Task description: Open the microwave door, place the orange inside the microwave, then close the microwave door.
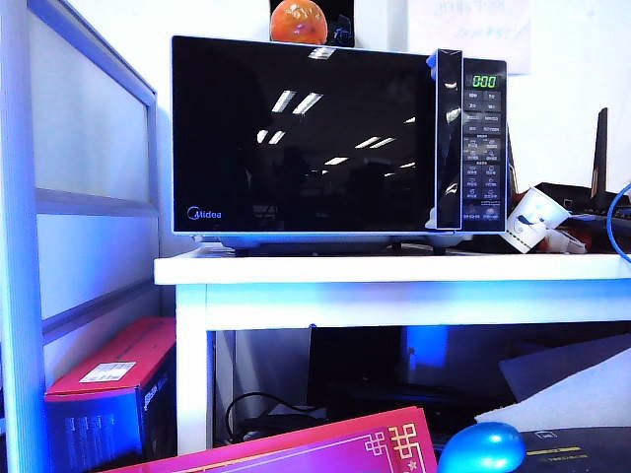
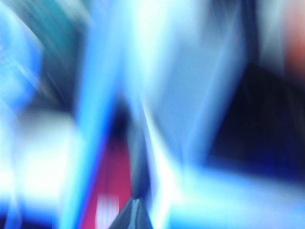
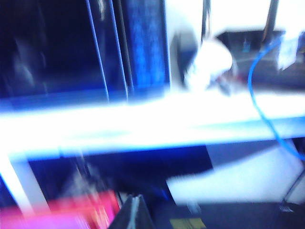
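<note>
Exterior view: neither arm nor gripper appears in it; it looks straight at the front of the microwave (image 1: pixel 338 141).
Microwave: stands on a white table (image 1: pixel 394 269), its button panel on the right with a green display (image 1: pixel 484 81) reading zeros.
Microwave door: shut flush against the oven front; the glossy black glass of the microwave door (image 1: pixel 301 138) mirrors ceiling lights, and a small logo sits at its lower left corner.
Orange: the orange (image 1: pixel 297 21) rests on top of the microwave, toward the back, near the middle of its width, in front of a dark object.
Table, right end: a tipped white paper cup (image 1: pixel 533 216) lies just beside the microwave, with a blue cable (image 1: pixel 617 215) at the picture's edge.
Below the table: a red box (image 1: pixel 116 379) stands on the left; a red card with gold pattern (image 1: pixel 325 448) and a glossy blue rounded object (image 1: pixel 481 448) lie in the foreground.
Left gripper: seen only in the left wrist view, badly blurred; the left gripper (image 2: pixel 135 210) has its fingertips pressed together with nothing between them, over a red surface.
Right gripper: in the right wrist view the right gripper (image 3: pixel 135 206) is likewise clenched and empty, low in front of the table edge, well apart from the door.
</note>
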